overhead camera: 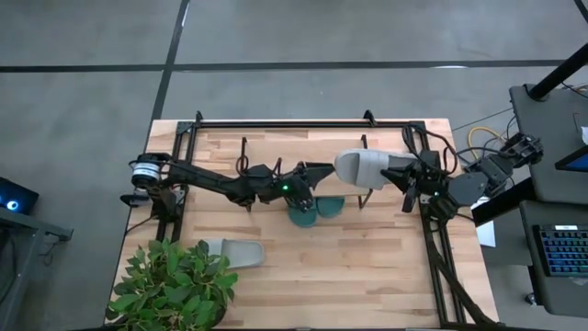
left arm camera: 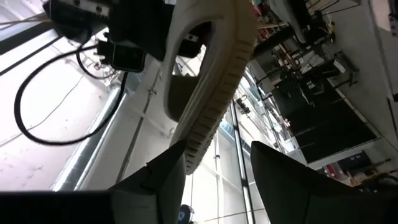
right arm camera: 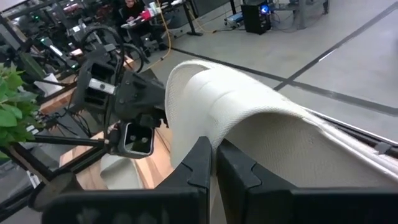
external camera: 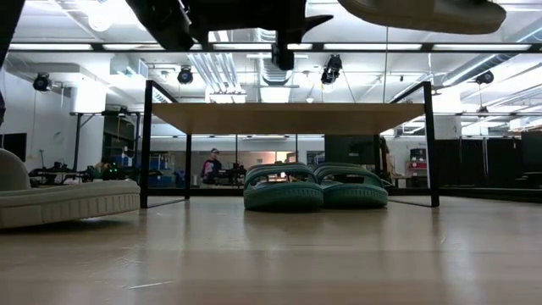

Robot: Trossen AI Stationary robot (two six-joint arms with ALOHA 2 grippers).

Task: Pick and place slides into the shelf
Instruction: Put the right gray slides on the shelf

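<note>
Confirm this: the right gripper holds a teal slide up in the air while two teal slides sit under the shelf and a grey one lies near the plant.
Not quite. The slide in the right gripper is pale grey, not teal, as the high view shows. The rest stands: two teal slides sit under the shelf, and another grey slide lies near the plant.

Leafy green potted plant point(overhead camera: 173, 280) at the wooden table's point(overhead camera: 367, 267) near-left corner.
</note>
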